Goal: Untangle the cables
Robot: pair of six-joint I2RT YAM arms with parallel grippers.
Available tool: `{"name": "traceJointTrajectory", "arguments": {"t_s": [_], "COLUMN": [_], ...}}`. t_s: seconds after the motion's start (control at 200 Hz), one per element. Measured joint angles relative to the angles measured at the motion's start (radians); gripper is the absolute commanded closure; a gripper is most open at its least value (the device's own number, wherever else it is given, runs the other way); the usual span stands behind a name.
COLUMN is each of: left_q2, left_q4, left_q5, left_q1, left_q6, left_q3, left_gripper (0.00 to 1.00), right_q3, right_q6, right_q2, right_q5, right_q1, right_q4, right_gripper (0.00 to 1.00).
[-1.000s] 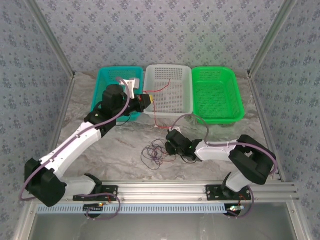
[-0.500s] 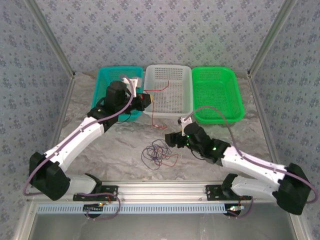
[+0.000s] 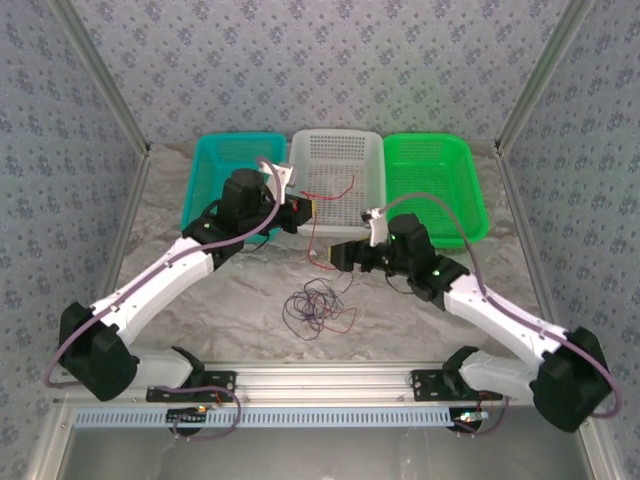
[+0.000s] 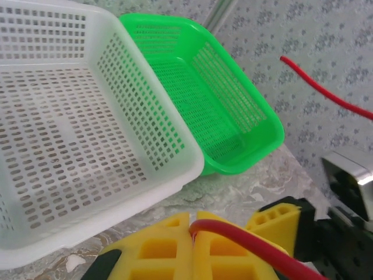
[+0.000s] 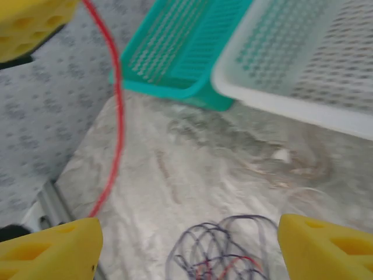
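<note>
I have freed one strand. My left gripper [image 4: 191, 233] is pinched tight on the red cable [image 5: 118, 111], held up off the desk [image 5: 221, 151], with the white basket [image 4: 175, 116] just beyond it and the green basket [image 4: 233, 105] farther off to its right. From that pinch a short free end pokes out past the gripper, while the long part hangs down past my right gripper [image 3: 340, 257], running close beside its left fingertip. My right gripper hangs with its jaws spread wide and nothing between them. The tangle [image 3: 318, 305] of dark and red loops lies on the desk below and a little nearer than it, with the teal basket [image 5: 175, 52] ahead to its left. I judge the red strand fully drawn out, since its lower end seems to hang free, clear of that heap. The next move likely calls for my right gripper to close on the hanging strand. The desk is pale, marbled and smooth, so loops should slide easily. Patterned walls [image 3: 330, 70] close in the space beyond the baskets.
</note>
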Motion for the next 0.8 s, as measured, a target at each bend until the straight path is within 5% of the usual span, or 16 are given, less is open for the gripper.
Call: {"name": "traceJointTrajectory", "arguments": {"t_s": [0.455,0.585,0.8], "left_q2": [-0.032,-0.049,-0.064], "left_q4": [0.095,0.142,0.195], "left_q5": [-0.014,-0.021,-0.029], "left_q1": [-0.016,-0.016,-0.004], "left_q6": [0.032,0.012,-0.030], "left_q3": [-0.097,-0.109,-0.119], "left_gripper": [0.97,0.97,0.97], "right_q3": [0.079,0.090,0.085], "right_q6": [0.025,0.027,0.029], "right_q2": [0.217,0.264,0.261], "right_q5": [-0.197,-0.207,-0.186], "right_q1": [0.092,0.121,0.122], "right_q4": [0.113,0.124,0.131], "right_gripper": [0.30,0.48,0.96]}}
